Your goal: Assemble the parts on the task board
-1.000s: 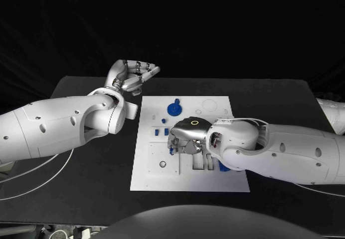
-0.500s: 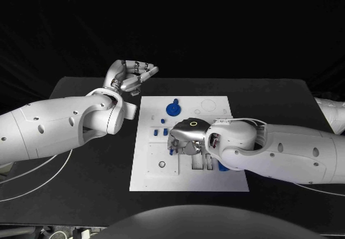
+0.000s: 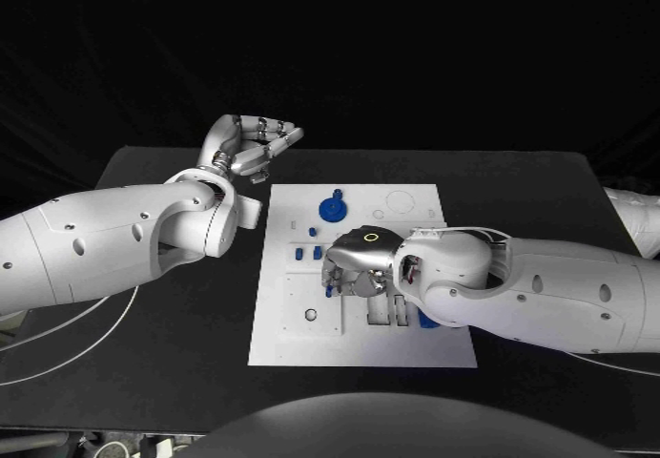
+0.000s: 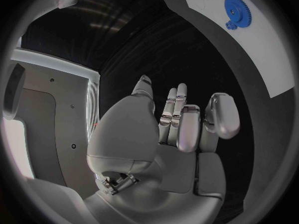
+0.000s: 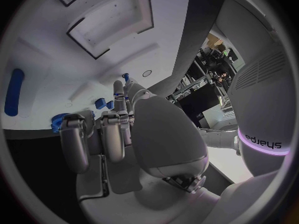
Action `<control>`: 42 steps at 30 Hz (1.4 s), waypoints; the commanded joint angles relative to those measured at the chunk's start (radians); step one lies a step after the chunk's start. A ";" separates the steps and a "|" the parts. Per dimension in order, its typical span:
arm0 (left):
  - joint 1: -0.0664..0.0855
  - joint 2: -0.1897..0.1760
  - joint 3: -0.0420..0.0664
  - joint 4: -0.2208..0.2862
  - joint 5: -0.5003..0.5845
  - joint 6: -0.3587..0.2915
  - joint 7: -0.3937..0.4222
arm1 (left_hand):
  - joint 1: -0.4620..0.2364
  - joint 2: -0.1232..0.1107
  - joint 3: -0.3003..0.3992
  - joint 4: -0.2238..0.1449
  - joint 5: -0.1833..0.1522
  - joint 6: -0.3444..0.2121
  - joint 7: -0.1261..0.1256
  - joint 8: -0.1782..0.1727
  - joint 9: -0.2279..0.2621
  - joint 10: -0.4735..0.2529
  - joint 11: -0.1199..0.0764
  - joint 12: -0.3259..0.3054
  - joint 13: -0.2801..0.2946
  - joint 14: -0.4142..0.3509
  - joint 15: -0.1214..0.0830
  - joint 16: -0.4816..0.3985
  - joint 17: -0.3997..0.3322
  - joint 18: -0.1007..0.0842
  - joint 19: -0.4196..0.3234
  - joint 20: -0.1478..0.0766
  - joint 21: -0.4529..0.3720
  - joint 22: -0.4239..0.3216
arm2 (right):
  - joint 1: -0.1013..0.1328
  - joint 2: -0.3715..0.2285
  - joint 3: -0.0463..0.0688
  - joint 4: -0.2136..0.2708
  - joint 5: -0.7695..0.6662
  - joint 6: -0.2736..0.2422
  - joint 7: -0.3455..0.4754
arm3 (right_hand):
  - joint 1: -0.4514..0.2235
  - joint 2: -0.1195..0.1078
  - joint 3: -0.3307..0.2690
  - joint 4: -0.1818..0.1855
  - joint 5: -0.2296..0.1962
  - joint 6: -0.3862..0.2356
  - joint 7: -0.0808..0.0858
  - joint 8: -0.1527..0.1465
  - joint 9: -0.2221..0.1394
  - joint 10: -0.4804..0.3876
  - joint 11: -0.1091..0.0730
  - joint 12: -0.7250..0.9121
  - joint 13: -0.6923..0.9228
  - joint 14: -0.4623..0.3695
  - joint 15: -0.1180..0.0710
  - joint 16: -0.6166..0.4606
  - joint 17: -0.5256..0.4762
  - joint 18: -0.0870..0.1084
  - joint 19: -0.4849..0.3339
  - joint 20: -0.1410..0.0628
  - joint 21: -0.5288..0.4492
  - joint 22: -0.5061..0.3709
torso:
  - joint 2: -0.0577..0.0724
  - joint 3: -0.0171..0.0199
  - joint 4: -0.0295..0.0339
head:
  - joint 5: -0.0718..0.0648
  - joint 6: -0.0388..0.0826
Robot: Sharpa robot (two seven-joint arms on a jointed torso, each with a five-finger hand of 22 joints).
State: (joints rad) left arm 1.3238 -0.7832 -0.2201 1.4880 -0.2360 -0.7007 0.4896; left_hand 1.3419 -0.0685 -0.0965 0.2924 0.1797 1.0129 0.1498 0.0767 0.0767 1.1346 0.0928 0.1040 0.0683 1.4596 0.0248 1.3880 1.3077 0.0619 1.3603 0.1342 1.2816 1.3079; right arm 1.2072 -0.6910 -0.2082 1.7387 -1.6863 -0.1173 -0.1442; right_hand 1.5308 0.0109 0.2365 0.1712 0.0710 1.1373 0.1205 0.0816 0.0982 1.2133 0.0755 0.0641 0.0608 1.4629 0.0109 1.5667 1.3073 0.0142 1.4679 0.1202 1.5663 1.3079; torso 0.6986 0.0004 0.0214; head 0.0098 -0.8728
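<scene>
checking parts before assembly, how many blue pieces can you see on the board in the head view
6 that I can make out: a gear near the board's far edge, a small peg just below it, two small pieces left of the right hand, one at its fingers, one beside the right arm. More may be hidden.
</scene>
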 commanded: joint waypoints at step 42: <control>0.000 0.001 0.001 0.007 -0.006 0.020 0.010 | 0.000 0.012 0.006 0.000 0.007 -0.008 0.002 -0.006 -0.001 -0.004 0.002 -0.006 -0.001 -0.002 0.000 -0.004 0.000 0.009 -0.002 -0.003 -0.009 0.146 | -0.002 0.006 -0.001 0.005 -0.024 0.022 -0.004 | -0.074 -0.083 -0.024 0.016 -0.016 -0.146 0.044 -0.020 -0.032 -0.143 0.044 -0.002 0.001 0.108 0.044 0.004 0.263 -0.014 0.103 0.041 0.004 0.263 | -0.001 -0.0003 -0.0012 | -0.003 0.000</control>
State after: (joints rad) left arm 1.3238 -0.7838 -0.2200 1.4927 -0.2366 -0.6965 0.4895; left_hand 1.3419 -0.0685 -0.0964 0.2924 0.1797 1.0129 0.1498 0.0767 0.0768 1.1346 0.0928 0.1040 0.0684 1.4596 0.0248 1.3880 1.3074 0.0620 1.3603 0.1342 1.2778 1.3075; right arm 1.2063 -0.6848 -0.2086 1.7418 -1.7016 -0.0923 -0.1509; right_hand 1.4687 -0.0738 0.2179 0.1862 0.0594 1.0001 0.1647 0.0633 0.0671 1.0783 0.1191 0.0641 0.0601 1.4666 0.0466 1.5667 1.3081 0.0142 1.4659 0.1546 1.5663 1.3074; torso 0.6981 -0.0002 0.0208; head 0.0064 -0.8727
